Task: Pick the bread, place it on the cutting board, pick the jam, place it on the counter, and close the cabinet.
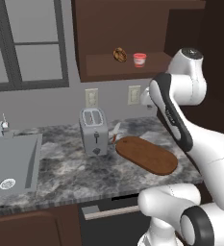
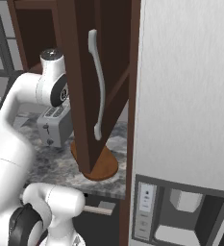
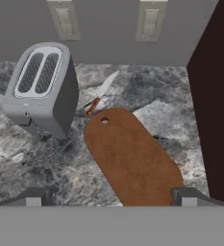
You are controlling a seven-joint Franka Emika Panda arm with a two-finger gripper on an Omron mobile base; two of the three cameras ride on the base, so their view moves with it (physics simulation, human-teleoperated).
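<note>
The cabinet (image 1: 132, 38) stands open at the top centre of the left base view, its shelf bearing the bread (image 1: 119, 54) and, just beside it to the right, the jam (image 1: 139, 59), its whitish band showing no legible writing. In the right base view the cabinet door (image 2: 89, 81) juts toward the camera mid-frame, its silver bar handle (image 2: 99, 86) facing out. Below, the cutting board (image 3: 132, 158) lies flat and bare on the counter (image 3: 27, 158), lower centre of the hand view, near the dark side unit (image 3: 214, 96) at the right edge. A toaster (image 3: 41, 89) stands at upper left, a knife (image 3: 100, 93) between it and the board's far end. The gripper (image 3: 111, 197) hangs above the board, fingers spread wide and holding nothing; bread and jam sit well apart from it, up on the shelf.
</note>
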